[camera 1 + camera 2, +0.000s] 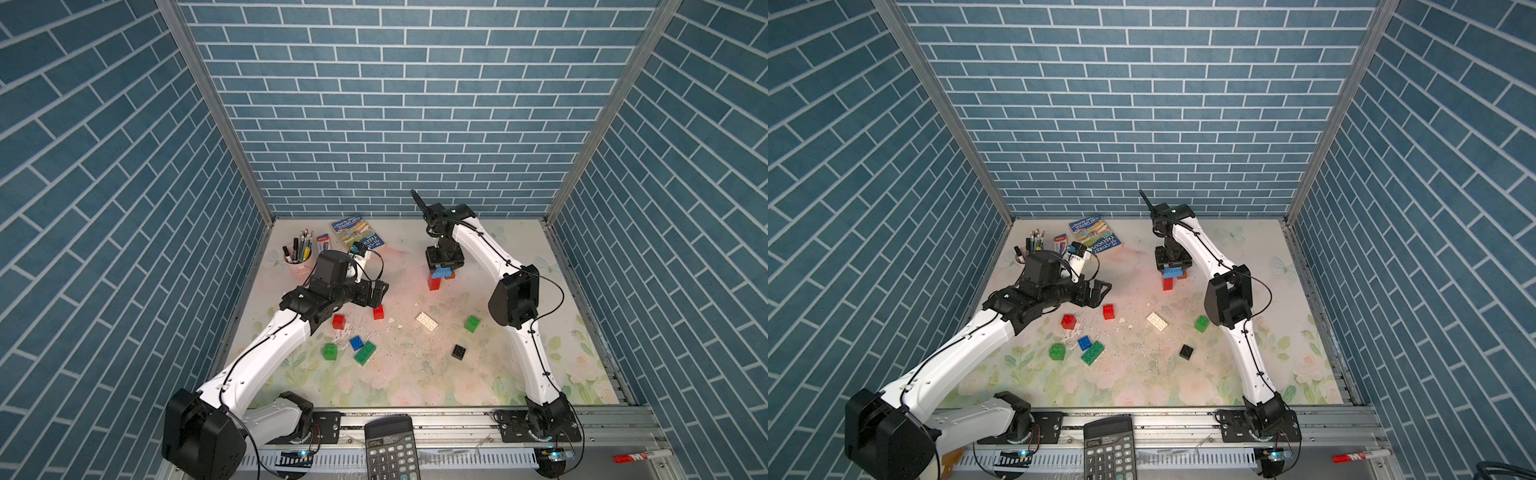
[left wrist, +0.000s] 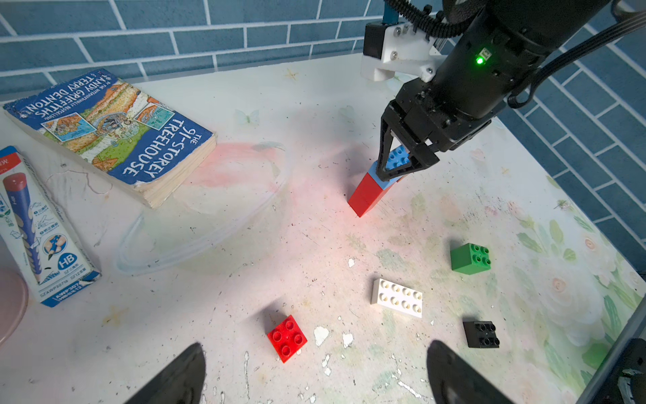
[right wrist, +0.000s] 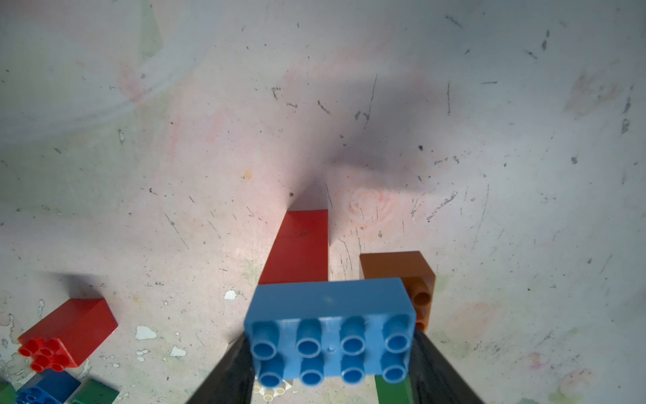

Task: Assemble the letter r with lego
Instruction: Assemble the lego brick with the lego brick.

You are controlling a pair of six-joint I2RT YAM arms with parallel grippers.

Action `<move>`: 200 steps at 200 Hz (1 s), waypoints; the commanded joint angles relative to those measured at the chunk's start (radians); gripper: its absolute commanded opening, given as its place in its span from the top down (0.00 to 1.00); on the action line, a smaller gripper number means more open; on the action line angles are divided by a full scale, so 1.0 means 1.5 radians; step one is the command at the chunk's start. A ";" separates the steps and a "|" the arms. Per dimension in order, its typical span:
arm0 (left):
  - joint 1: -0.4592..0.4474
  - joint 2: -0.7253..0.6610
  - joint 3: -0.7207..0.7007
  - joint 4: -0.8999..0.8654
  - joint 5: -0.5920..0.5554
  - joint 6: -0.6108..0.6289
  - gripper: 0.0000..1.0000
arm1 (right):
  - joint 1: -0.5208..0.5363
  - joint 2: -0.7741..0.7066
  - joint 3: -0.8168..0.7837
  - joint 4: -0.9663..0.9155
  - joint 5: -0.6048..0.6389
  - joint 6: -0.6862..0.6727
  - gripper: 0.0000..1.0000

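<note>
My right gripper (image 1: 442, 269) (image 3: 330, 353) is shut on a light blue oblong lego brick (image 3: 330, 325) (image 2: 396, 159), one finger on each short end. That brick sits on top of an upright red stack (image 1: 434, 283) (image 3: 300, 248), with a brown brick (image 3: 402, 267) right beside it. My left gripper (image 1: 380, 291) (image 2: 316, 346) hangs open and empty above a loose red brick (image 2: 287, 337). On the mat lie another red brick (image 1: 338, 321), a blue one (image 1: 356, 342), a green oblong (image 1: 365, 353), a green square (image 1: 330, 351), a white oblong (image 1: 428, 321), another green (image 1: 472, 323) and a black one (image 1: 459, 351).
A paperback book (image 1: 358, 235), a pencil box (image 1: 323, 243) and a cup of pens (image 1: 298, 253) stand at the back left. A calculator (image 1: 390, 449) and a red marker (image 1: 642, 456) lie on the front rail. Blue brick-pattern walls enclose three sides.
</note>
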 commanded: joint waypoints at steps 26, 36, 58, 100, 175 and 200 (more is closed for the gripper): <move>0.007 0.027 0.035 0.017 -0.013 0.019 0.00 | 0.001 0.066 0.037 -0.049 -0.001 0.014 0.70; 0.006 0.032 0.037 0.021 -0.010 0.019 0.00 | 0.001 0.063 0.049 -0.051 -0.001 0.016 0.69; 0.006 0.038 0.040 0.031 -0.004 0.019 0.00 | 0.001 0.056 0.063 -0.054 0.006 0.016 0.66; 0.006 0.047 0.052 0.039 -0.002 0.018 0.00 | 0.001 0.036 0.069 -0.052 0.008 0.016 0.58; 0.007 0.025 0.036 0.039 -0.003 0.014 0.00 | 0.001 0.021 0.068 -0.044 0.002 0.018 0.53; 0.007 0.018 0.032 0.037 -0.004 0.013 0.00 | 0.001 0.020 0.069 -0.041 -0.002 0.019 0.50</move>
